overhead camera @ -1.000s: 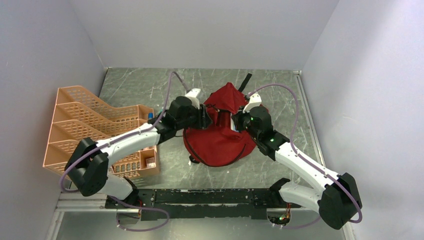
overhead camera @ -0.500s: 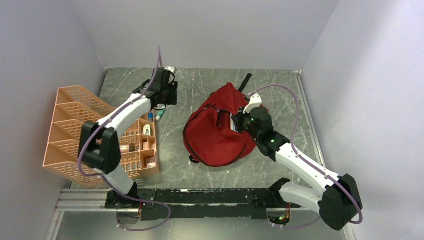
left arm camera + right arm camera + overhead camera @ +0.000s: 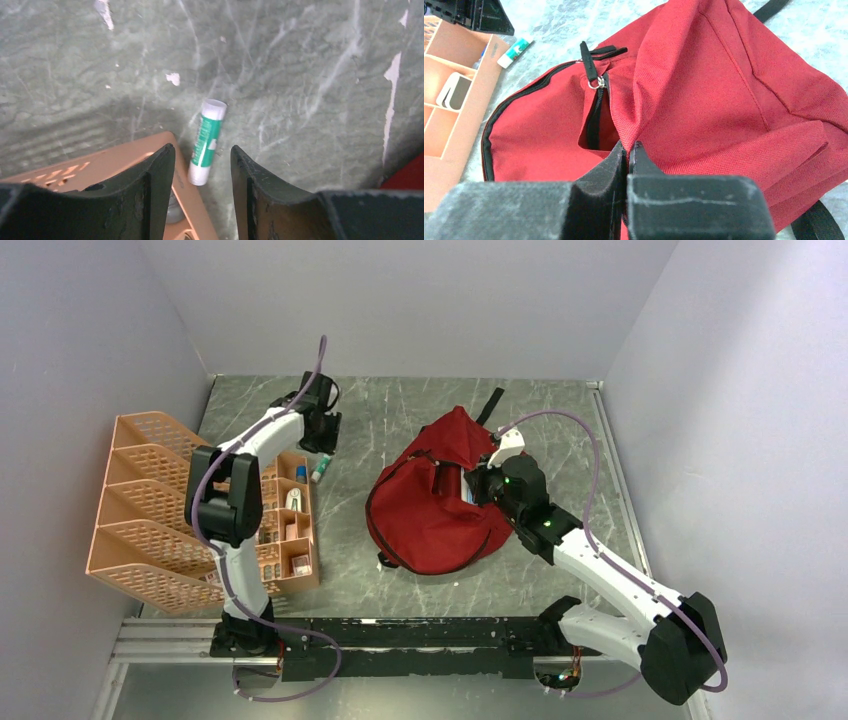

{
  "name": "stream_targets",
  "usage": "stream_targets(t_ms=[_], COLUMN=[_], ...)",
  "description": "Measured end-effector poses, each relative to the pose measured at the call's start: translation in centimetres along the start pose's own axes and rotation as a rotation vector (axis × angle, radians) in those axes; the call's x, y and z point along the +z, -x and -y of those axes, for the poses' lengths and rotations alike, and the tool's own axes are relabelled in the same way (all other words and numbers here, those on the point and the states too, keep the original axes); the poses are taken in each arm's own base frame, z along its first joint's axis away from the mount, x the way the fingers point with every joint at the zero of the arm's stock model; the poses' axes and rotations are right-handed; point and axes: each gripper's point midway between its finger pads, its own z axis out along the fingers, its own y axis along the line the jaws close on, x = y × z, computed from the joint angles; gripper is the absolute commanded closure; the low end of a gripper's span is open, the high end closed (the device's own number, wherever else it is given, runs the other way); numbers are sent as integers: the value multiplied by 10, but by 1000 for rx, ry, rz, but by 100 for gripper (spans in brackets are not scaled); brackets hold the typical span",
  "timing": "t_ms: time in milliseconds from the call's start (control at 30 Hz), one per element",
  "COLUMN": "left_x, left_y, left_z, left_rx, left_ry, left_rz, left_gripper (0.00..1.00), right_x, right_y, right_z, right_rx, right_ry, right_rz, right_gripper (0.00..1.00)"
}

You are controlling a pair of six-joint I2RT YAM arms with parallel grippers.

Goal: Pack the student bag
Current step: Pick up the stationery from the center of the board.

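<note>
At the middle of the counter (image 3: 560,420) lies the student bag (image 3: 430,525), its red fabric clenched in the right end effector (image 3: 629,146). The left end effector (image 3: 202,149) hangs released above a green-and-white stick (image 3: 206,140) just beside the orange organiser (image 3: 150,510).

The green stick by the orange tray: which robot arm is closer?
Left. The left fingers hover open right over the stick; the right fingers pinch the red bag, farther off.

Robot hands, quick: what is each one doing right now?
Left hand: open, empty, above a green stick.
Right hand: closed, pinching the red bag.
</note>
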Motion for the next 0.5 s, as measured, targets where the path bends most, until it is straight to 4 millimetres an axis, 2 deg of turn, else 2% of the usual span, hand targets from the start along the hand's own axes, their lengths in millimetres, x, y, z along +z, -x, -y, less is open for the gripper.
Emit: stream_targets(t_ms=[133,500], left_x=[3,26], left_y=[3,-19], left_z=[-10,-10], left_rx=[-7,1], left_ry=[10,9], left_rz=[-1,-83], left_gripper=[50,51], right_x=[0,0], right_y=[0,0], right_z=[0,0], right_rx=[-3,-4], right_ry=[1,3], right_rz=[-1,-2], right_gripper=[100,100])
